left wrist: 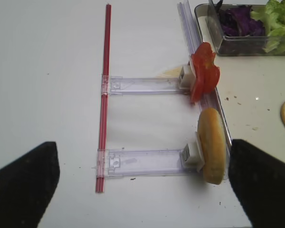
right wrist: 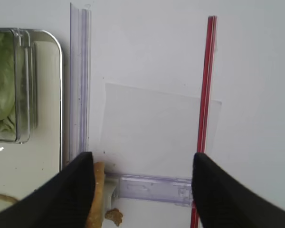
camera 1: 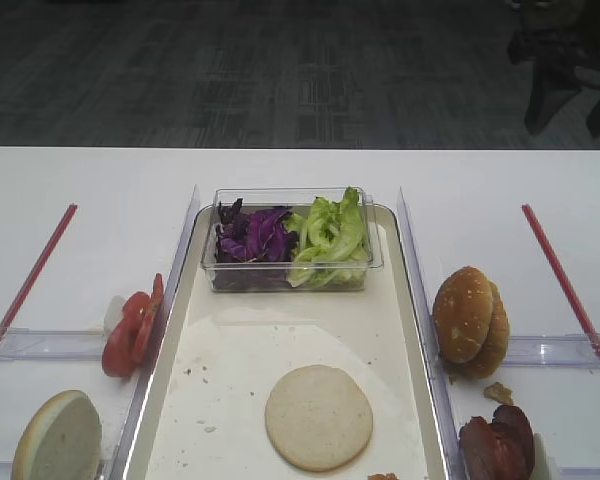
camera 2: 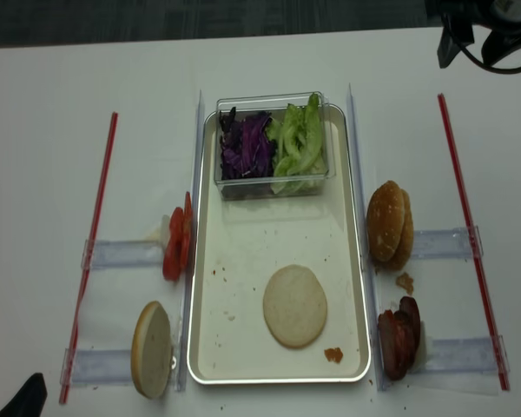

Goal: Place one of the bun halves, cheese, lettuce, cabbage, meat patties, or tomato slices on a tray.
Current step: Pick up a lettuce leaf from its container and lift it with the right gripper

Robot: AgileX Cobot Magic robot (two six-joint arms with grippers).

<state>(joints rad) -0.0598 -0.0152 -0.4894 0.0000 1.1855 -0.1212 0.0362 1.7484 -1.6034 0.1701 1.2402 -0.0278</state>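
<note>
A pale bun half [camera 1: 318,416] lies flat on the cream tray [camera 1: 230,350]. At the tray's far end, purple cabbage [camera 1: 252,235] and green lettuce [camera 1: 330,235] fill a clear tub. Tomato slices [camera 1: 132,325] and another bun half [camera 1: 58,438] stand on edge left of the tray. Two bun halves [camera 1: 470,320] and meat patties [camera 1: 498,445] stand on its right. No cheese is in view. My left gripper [left wrist: 142,190] is open wide, with the left bun half [left wrist: 213,152] by its right finger. My right gripper [right wrist: 142,190] is open, a bun crust [right wrist: 98,194] beside its left finger.
Clear plastic rails [camera 1: 412,260] flank the tray, and clear holders [left wrist: 142,161] run out to red strips [camera 1: 565,285] on both sides. The clear tub [camera 2: 271,184] takes up the tray's far end. Crumbs [camera 2: 333,354] lie on the tray's near end.
</note>
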